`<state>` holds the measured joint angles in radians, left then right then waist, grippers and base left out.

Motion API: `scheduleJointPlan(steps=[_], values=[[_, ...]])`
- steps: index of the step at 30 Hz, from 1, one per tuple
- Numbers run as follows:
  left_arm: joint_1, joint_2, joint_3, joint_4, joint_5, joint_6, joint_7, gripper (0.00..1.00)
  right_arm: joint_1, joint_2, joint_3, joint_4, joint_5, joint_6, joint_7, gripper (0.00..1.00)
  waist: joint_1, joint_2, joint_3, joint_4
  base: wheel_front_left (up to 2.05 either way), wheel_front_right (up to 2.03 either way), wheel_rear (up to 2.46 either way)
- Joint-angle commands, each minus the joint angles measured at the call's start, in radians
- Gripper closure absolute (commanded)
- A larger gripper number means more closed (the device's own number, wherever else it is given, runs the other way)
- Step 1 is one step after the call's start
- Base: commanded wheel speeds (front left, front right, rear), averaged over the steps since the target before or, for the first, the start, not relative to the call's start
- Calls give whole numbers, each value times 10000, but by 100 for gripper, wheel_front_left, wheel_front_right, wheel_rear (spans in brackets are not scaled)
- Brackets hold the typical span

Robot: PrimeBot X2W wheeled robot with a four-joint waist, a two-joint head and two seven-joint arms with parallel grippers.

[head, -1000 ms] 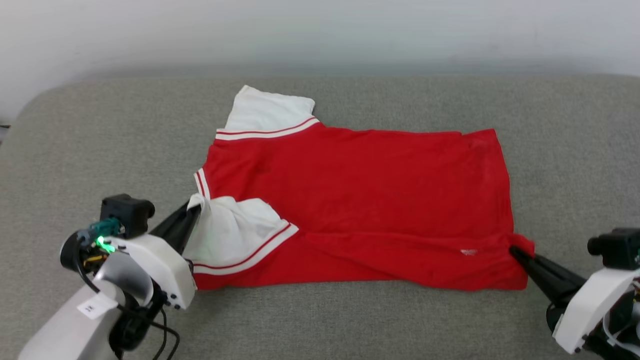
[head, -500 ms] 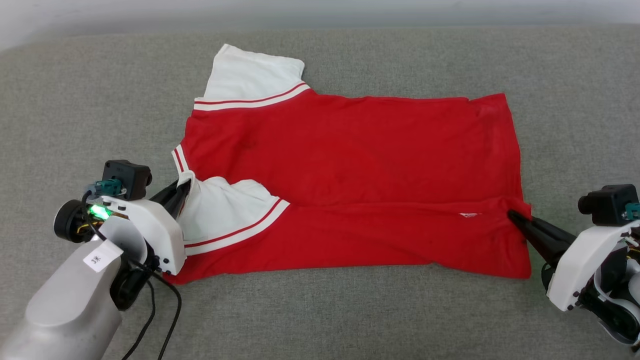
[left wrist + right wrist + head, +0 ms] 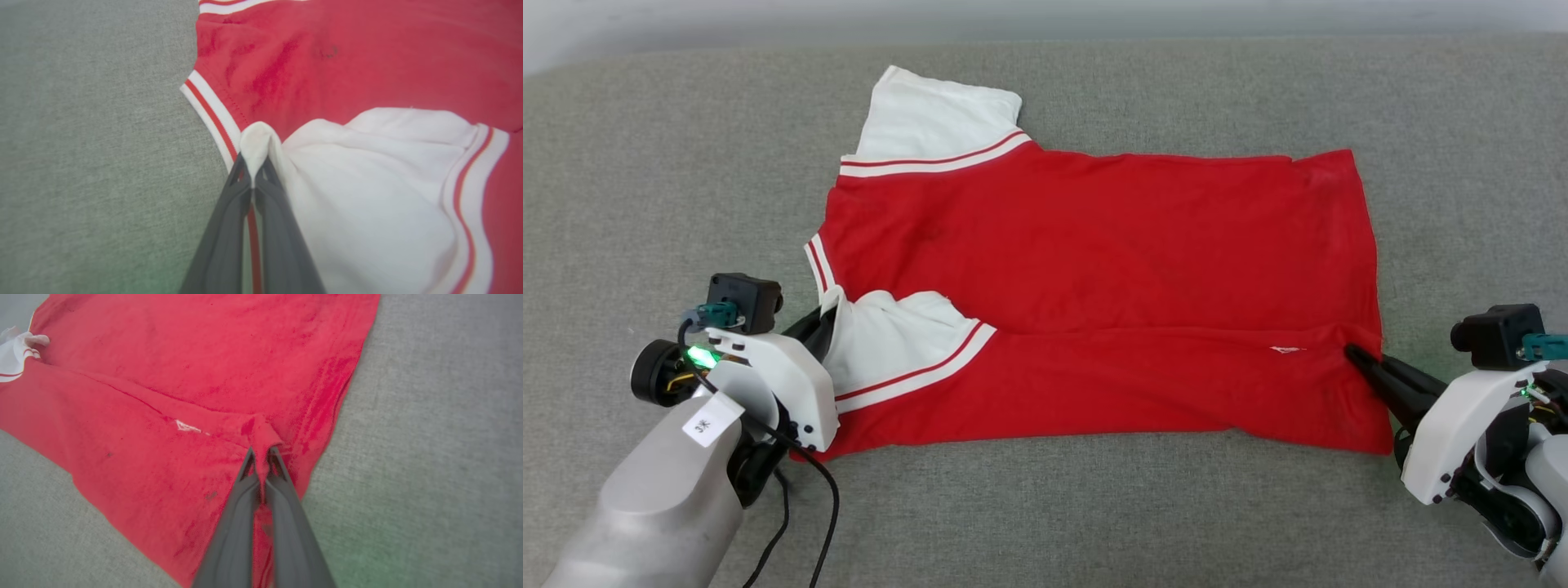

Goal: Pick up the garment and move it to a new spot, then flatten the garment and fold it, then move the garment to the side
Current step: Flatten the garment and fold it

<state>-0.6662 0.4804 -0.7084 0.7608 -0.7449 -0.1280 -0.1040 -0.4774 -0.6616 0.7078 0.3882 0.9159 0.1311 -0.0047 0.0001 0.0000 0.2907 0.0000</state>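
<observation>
Garment (image 3: pixel 1094 269) lies spread across the middle of the grey cushion (image 3: pixel 645 163). Its neck end points at the cushion's left edge and its hem at the right edge. From my seat I see plain red cloth facing up, with no lettering on it. A tiny white tag (image 3: pixel 1285 349) sits on the red near the hem, too small for me to read. A white sticker (image 3: pixel 712 422) on my left forearm reads "3" plus a mark I can't make out.

My left tool (image 3: pixel 827 320) is clamped on a pinch of the near white sleeve (image 3: pixel 890 343), which lies over the red body. My right tool (image 3: pixel 1352 353) is closed on a pucker of red cloth at the hem end, just beside the tag. The far white sleeve (image 3: pixel 939 114) lies flat toward the cushion's back edge.
</observation>
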Motion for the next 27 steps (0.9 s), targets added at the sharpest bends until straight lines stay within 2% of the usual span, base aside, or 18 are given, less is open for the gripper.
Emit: scheduleJointPlan(steps=[1, 7, 13, 21, 26, 27], values=[[-127, -50, -89, 102, -2, -11, -115, 0, -128, 51, -30, 10, 61, -8, -122, 0, -1, 0, -128, 42, 0, 0, 0], [-425, 78, -459, -51, -86, -18, -341, 0, 285, -100, -234, -252, 83, -8, -597, 0, -1, 0, -706, 220, 0, 0, 0], [-728, 543, -776, -814, -238, -14, 202, 0, 809, -173, -609, -637, -44, -8, -896, 0, -1, 0, -1227, 390, 0, 0, 0], [-1340, 1294, -1012, -2137, -623, -15, 2120, 0, 1294, -47, -1102, -1013, -380, -8, -753, 0, -1, 0, -1538, 478, 0, 0, 0], [-1556, 1599, -1157, -2812, -1298, -14, 3812, 0, 1528, 75, -1405, -1184, -580, -8, -615, 0, -1, 0, -1632, 477, 0, 0, 0], [-1556, 1599, -1157, -2812, -1298, -14, 3812, 0, 1528, 75, -1405, -1184, -580, -8, -615, 0, -1, 0, -1632, 477, 0, 0, 0]])
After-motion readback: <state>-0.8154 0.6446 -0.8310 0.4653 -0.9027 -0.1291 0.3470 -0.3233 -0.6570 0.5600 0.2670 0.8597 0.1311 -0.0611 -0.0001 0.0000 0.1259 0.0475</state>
